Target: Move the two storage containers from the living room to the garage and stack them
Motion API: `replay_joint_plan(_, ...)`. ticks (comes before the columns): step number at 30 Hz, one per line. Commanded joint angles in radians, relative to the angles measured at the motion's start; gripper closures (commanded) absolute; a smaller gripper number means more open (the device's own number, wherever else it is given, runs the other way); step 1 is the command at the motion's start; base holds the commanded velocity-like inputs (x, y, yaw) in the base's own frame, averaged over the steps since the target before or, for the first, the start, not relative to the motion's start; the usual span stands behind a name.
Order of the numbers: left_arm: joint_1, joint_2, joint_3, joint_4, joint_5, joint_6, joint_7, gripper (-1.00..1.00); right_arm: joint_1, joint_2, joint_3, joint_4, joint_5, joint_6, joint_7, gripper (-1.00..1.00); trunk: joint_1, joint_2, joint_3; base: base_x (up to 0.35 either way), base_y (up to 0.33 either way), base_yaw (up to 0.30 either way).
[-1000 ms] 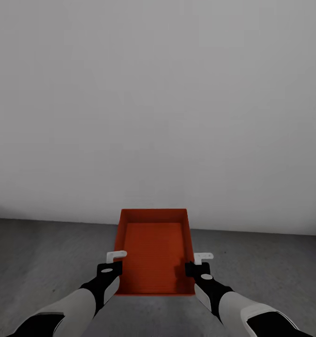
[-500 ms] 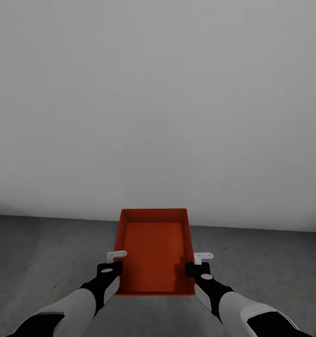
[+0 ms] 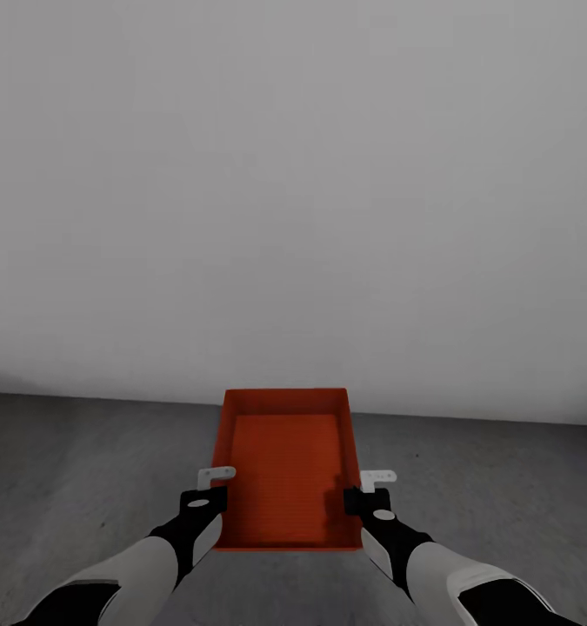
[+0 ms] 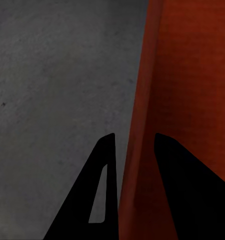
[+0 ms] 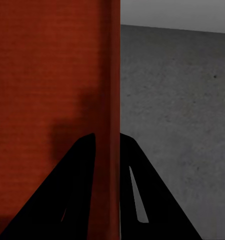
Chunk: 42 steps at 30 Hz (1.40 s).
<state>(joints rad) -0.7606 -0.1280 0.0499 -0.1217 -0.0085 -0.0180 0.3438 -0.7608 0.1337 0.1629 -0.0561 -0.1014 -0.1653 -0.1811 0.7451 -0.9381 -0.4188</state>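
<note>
One orange-red open-top storage container (image 3: 286, 469) is held level in front of me, between both arms, over the dark grey garage floor (image 3: 84, 469). My left gripper (image 3: 218, 497) is shut on its left wall; in the left wrist view the gripper (image 4: 135, 138) has one black finger on each side of the container's wall (image 4: 192, 75). My right gripper (image 3: 356, 499) is shut on the right wall, and in the right wrist view that gripper (image 5: 107, 136) straddles the container's rim (image 5: 47, 65). The bin is empty, with a finely ribbed bottom.
A plain pale grey wall (image 3: 293, 191) stands straight ahead and meets the floor just beyond the container's far end. Mottled concrete floor (image 4: 57, 75) spreads to the left, and more floor (image 5: 177, 100) lies to the right.
The line where wall meets floor has risen slightly in the head view, so the camera has shifted. The container and both grippers keep their places relative to me.
</note>
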Motion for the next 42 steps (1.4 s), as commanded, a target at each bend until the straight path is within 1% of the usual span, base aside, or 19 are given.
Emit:
replay_joint_plan(1,0.001,0.033,0.011,0.003,0.007,-0.002,0.005,1.0,-0.002,-0.016,-0.062,-0.022,-0.006,-0.029,-0.015,1.0,0.0,-0.001,-0.003,0.0,0.0,0.0)
replay_joint_plan(27,0.0,0.032,0.012,0.004,0.007,-0.001,0.006,1.0,-0.002,-0.016,-0.062,-0.022,-0.006,-0.029,-0.016,1.0,0.0,-0.001,-0.045,0.0,0.0,0.0)
replay_joint_plan(42,0.0,0.031,0.011,0.004,0.007,0.0,0.006,1.0,-0.002,-0.016,-0.062,-0.022,-0.006,-0.029,-0.017,1.0,0.058,-0.106,-0.116,0.0,0.0,0.0)
